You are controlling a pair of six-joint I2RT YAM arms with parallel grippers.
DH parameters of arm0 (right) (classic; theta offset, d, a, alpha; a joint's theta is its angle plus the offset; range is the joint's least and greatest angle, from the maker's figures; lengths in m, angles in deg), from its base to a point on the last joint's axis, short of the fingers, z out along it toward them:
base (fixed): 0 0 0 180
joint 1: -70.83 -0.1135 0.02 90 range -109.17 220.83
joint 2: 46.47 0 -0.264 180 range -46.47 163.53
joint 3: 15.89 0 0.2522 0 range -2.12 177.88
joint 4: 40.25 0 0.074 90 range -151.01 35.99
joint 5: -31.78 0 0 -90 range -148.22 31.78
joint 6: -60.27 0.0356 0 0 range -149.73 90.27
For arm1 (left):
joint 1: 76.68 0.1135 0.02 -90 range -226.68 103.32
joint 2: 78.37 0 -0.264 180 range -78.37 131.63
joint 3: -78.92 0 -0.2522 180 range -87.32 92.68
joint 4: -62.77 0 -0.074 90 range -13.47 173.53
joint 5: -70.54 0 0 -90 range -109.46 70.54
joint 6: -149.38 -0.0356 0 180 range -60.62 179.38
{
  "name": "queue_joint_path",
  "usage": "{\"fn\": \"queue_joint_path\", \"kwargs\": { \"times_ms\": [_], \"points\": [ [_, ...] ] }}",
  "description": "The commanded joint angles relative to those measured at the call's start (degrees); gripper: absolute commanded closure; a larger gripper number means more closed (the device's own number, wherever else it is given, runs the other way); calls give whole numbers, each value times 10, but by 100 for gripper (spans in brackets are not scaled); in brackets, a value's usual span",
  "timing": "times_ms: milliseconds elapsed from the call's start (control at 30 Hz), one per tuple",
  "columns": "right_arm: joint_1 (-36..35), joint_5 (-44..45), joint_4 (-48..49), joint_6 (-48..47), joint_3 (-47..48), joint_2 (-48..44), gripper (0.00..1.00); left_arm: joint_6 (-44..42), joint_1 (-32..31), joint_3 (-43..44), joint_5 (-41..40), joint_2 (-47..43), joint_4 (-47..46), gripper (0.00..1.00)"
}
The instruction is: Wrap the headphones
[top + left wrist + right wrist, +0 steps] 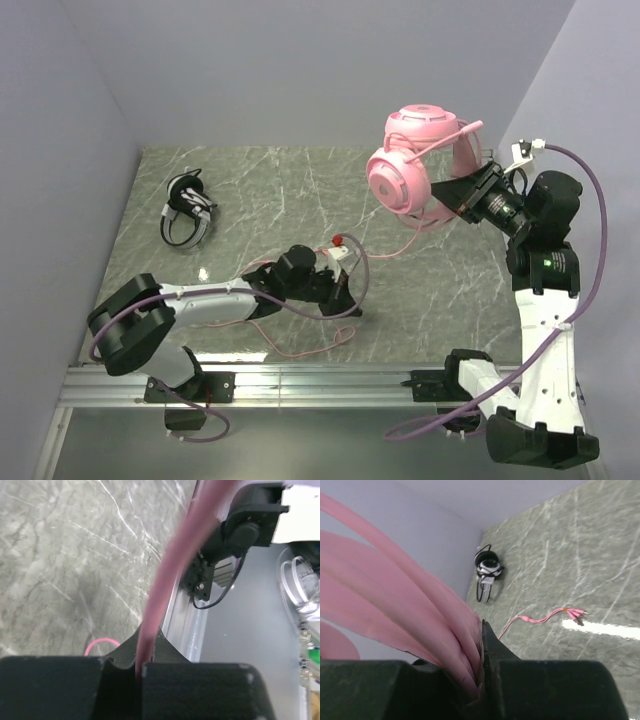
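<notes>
At the far left of the bench (pixel 290 180), the black-and-white headset (pixel 187 212) was found lying alone, well apart from both arms. Whether its cable was wrapped could not be determined.

Near the middle, the left arm was laid low over the bench. The left fingers (pixel 60 685) were seen pressed together on a dusky pink strand that ran up and away from the pinch. This strand was judged to be the pink cable (pixel 165 590), though it was blurred. Slack of the same cable was noted looped on the bench beside that arm, with the plug end (pixel 572 612) lying free.

To the right, the pink headset (pixel 405 170) was held clear above the bench, its headband clamped between the right fingers (pixel 555 690).

The step in hand was judged to be the winding of the pink cable, with no turn visibly laid on. The next move was judged to call for the cable to be carried round the headset under light tension. The headset would need to be held steady and the slack kept from snagging.
</notes>
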Motion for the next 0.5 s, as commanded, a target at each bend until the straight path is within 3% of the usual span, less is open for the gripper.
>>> {"fn": "queue_joint_path", "kwargs": {
  "times_ms": [0, 133, 333, 467],
  "points": [
    [3, -68, 74, 35, -4, -24, 100, 17, 46, -38, 56, -26, -86, 100],
    [1, -71, 65, 24, -23, -52, 100, 42, 85, -45, 69, -31, -113, 100],
    [-3, -81, 13, -25, -33, -81, 100, 72, 145, -2, 99, -12, -121, 100],
    [-42, -63, -6, -61, -56, -109, 100, 80, 191, 55, 99, 25, -117, 100]
  ]
}}
